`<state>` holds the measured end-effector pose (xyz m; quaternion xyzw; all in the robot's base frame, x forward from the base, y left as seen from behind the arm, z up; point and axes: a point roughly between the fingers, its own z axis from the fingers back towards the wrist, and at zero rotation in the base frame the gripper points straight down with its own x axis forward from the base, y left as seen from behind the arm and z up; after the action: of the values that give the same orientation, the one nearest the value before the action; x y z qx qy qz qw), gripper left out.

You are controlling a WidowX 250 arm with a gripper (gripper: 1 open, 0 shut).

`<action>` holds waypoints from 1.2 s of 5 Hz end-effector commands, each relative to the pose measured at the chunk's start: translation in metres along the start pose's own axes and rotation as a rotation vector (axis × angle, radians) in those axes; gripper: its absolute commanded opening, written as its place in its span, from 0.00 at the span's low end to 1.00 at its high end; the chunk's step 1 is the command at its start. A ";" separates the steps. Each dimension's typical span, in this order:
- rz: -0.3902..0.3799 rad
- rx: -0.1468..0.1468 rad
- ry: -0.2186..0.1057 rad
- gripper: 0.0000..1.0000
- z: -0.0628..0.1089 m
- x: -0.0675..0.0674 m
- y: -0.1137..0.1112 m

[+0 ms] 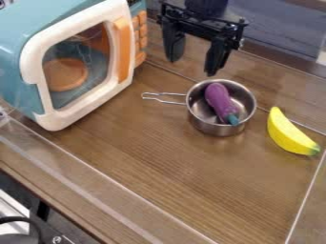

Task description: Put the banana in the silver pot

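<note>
The pincer [195, 59] is hovering open above the pot [201, 118], its tips pointing down. The eggplant [222, 101] is lying inside the pot. The banana [291, 132] is resting on the tabletop [155, 172], just beside the pot, opposite the microwave [79, 59].

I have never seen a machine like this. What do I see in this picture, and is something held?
There is one picture, taken by a camera that looks down at a wooden table from the front. The black thing at the top is the end of a robot arm. Its hand has two fingers, which are open and hold nothing. Below it is a silver pot with a wire handle, and a purple eggplant lies inside. The yellow banana lies on the table, to the right of the pot in the picture. At the left is a toy microwave.
</note>
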<state>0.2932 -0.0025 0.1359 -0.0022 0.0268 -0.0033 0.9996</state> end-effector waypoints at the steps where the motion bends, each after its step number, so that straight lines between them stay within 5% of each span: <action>1: -0.012 -0.002 0.009 1.00 -0.005 0.003 -0.008; 6: -0.104 -0.022 -0.013 1.00 -0.015 0.017 -0.078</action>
<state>0.3018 -0.0787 0.1055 -0.0085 0.0482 -0.0560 0.9972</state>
